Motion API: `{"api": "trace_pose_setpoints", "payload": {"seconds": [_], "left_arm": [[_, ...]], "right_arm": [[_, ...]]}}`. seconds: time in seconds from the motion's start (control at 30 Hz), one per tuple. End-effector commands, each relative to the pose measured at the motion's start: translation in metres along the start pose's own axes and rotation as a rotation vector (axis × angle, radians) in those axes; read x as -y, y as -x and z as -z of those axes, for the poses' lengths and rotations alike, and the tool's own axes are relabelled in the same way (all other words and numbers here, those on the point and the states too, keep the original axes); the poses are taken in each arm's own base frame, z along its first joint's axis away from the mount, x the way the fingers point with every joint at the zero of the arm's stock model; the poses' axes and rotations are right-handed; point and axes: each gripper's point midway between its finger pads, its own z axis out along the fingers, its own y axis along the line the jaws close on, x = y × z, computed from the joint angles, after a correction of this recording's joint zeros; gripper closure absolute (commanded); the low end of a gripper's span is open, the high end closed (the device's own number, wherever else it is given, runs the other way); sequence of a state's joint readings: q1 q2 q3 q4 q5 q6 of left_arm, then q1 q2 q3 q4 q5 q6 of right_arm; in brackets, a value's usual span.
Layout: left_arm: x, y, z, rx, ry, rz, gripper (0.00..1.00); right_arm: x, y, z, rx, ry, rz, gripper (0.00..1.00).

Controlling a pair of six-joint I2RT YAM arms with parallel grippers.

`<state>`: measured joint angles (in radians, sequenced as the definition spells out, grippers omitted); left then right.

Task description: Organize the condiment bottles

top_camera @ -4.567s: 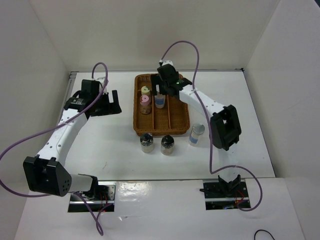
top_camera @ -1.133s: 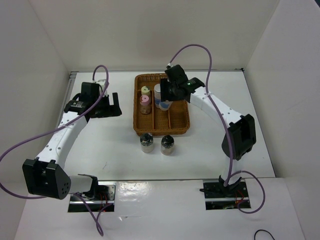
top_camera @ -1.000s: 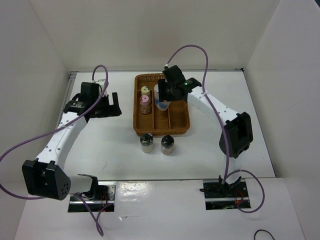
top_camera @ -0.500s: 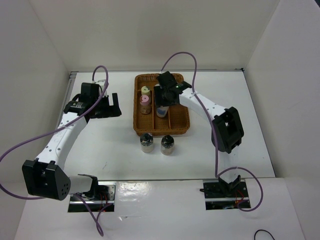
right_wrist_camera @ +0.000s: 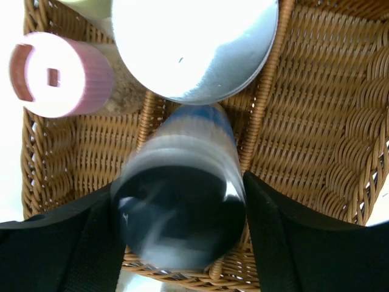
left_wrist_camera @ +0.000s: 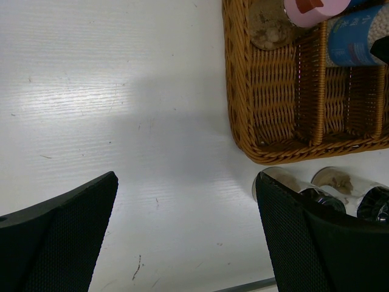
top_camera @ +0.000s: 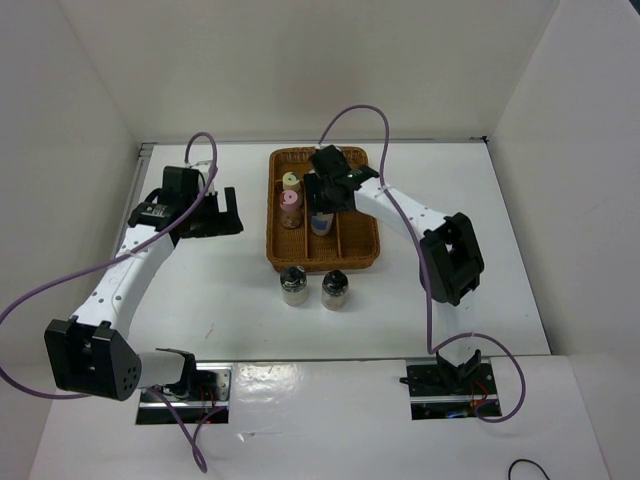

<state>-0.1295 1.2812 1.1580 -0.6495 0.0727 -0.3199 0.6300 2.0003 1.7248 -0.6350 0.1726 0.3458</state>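
The right end effector (right_wrist_camera: 179, 198) was letting go of a grey-capped bottle (right_wrist_camera: 179, 225), its fingers opening. The bottle stood in the wicker tray's (right_wrist_camera: 316, 91) middle lane, just in front of the second grey-capped bottle (right_wrist_camera: 194, 42), probably so that like bottles share a lane. The pink-capped jar (right_wrist_camera: 58, 73) and yellow-capped jar (top_camera: 290, 180) stood in the left lane. The left black-capped jar (top_camera: 293, 284) and right black-capped jar (top_camera: 334, 288) stood on the bench (top_camera: 230, 300) by the tray's front. The left end effector (left_wrist_camera: 188, 237) hung wide open and empty, well aside.

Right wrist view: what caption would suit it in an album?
Right gripper lets go of a blue-labelled jar in the wicker tray, beside a pink-capped jar.
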Motion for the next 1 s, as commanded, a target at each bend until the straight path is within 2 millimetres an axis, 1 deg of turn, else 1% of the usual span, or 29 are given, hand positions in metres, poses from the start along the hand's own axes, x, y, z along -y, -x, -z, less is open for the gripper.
{"api": "trace_pose_setpoints", "payload": {"seconds": [0.0, 0.1, 0.13, 0.17, 0.2, 0.23, 0.3, 0.33, 0.4, 0.43, 0.47, 0.5, 0.53, 0.6, 0.63, 0.7, 0.73, 0.77, 0.8, 0.83, 0.87, 0.9, 0.93, 0.97], "left_arm": [[0.001, 0.005, 0.001, 0.026, -0.007, 0.012, 0.00], [0.001, 0.005, 0.001, 0.026, -0.007, 0.012, 0.00], [0.001, 0.005, 0.001, 0.026, -0.007, 0.012, 0.00], [0.001, 0.005, 0.001, 0.026, -0.007, 0.012, 0.00], [0.002, 0.008, 0.002, 0.035, -0.009, 0.011, 0.00], [0.002, 0.008, 0.002, 0.035, -0.009, 0.011, 0.00], [0.003, 0.012, 0.004, 0.044, -0.012, 0.011, 0.00], [0.003, 0.012, 0.004, 0.044, -0.012, 0.011, 0.00], [0.002, 0.010, 0.004, 0.035, -0.010, 0.011, 0.00], [0.003, 0.013, 0.006, 0.044, -0.012, 0.011, 0.00], [0.003, 0.013, 0.006, 0.044, -0.012, 0.011, 0.00], [0.003, 0.013, 0.006, 0.044, -0.012, 0.011, 0.00], [0.003, 0.013, 0.006, 0.044, -0.012, 0.011, 0.00], [0.008, 0.016, 0.008, 0.048, -0.034, 0.000, 0.00], [0.008, 0.016, 0.008, 0.048, -0.035, 0.000, 0.00], [0.009, 0.015, 0.008, 0.046, -0.043, -0.001, 0.00], [0.009, 0.015, 0.008, 0.046, -0.043, -0.001, 0.00], [0.011, 0.015, 0.008, 0.043, -0.052, -0.001, 0.00], [0.011, 0.015, 0.008, 0.043, -0.052, -0.001, 0.00], [0.011, 0.015, 0.008, 0.043, -0.052, -0.001, 0.00], [0.010, 0.013, 0.009, 0.043, -0.052, -0.001, 0.00], [0.010, 0.013, 0.009, 0.043, -0.052, -0.001, 0.00], [0.010, 0.013, 0.009, 0.043, -0.052, -0.001, 0.00], [0.012, 0.012, 0.009, 0.040, -0.064, -0.001, 0.00]], "right_arm": [[-0.009, 0.019, 0.003, 0.089, 0.003, 0.007, 0.27], [-0.009, 0.019, 0.003, 0.088, 0.003, 0.007, 0.18], [-0.009, 0.020, 0.008, 0.090, 0.003, 0.006, 0.13], [-0.007, 0.017, 0.006, 0.085, -0.008, -0.003, 0.11], [-0.007, 0.023, 0.015, 0.106, 0.000, -0.007, 0.11], [-0.006, 0.027, 0.019, 0.120, -0.007, -0.010, 0.08], [-0.005, 0.034, 0.029, 0.144, -0.007, -0.016, 0.04], [-0.005, 0.040, 0.042, 0.165, 0.002, -0.021, 0.02], [-0.004, 0.050, 0.057, 0.201, 0.005, -0.029, 0.02], [-0.003, 0.056, 0.073, 0.229, 0.017, -0.036, 0.02], [-0.003, 0.062, 0.084, 0.252, 0.026, -0.042, 0.02], [0.000, 0.062, 0.091, 0.263, 0.021, -0.045, 0.02], [0.002, 0.065, 0.109, 0.292, 0.033, -0.052, 0.02], [0.006, 0.065, 0.127, 0.321, 0.045, -0.059, 0.02], [0.010, 0.062, 0.143, 0.346, 0.057, -0.076, 0.02], [0.014, 0.056, 0.157, 0.366, 0.068, -0.093, 0.02], [0.015, 0.041, 0.154, 0.339, 0.086, -0.084, 0.02], [0.017, 0.038, 0.169, 0.357, 0.109, -0.096, 0.02], [0.014, 0.029, 0.171, 0.347, 0.126, -0.087, 0.02], [0.014, 0.011, 0.164, 0.309, 0.128, -0.083, 0.02], [0.014, 0.004, 0.169, 0.305, 0.148, -0.080, 0.02], [0.010, -0.005, 0.168, 0.289, 0.157, -0.086, 0.02], [0.008, -0.027, 0.158, 0.233, 0.149, -0.059, 0.02], [0.006, -0.039, 0.156, 0.205, 0.149, -0.054, 0.02]]}}
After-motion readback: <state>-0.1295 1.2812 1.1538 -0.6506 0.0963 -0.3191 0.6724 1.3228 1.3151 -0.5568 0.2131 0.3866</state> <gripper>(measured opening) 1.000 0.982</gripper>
